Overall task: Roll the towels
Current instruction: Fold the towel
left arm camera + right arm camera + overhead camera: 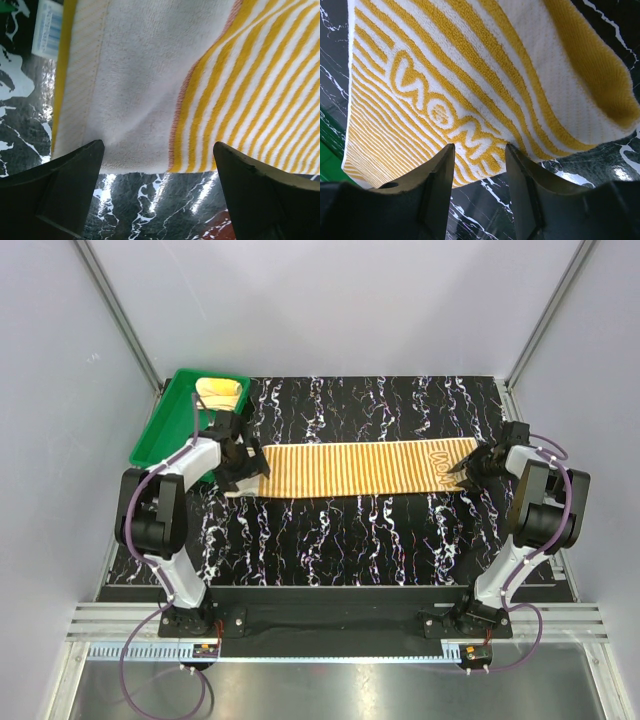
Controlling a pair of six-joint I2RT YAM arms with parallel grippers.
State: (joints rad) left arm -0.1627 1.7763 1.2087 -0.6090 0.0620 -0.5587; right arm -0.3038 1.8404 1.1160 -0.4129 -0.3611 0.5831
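Striped orange-and-cream towel (350, 468) lies flat in a long strip across mid-frame; the plain yellow towel (220, 390) sits in the green tray (160, 427), upper left. The left gripper (245, 465) stands wide apart over the strip's left end, the right gripper (468, 468) half apart at its right end, clamping nothing. Best, I judge, to pinch one short edge squarely and turn it evenly.

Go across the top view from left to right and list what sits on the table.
Green tray → left gripper, open over the towel's left end → striped towel, lying flat → right gripper, at the towel's right end.
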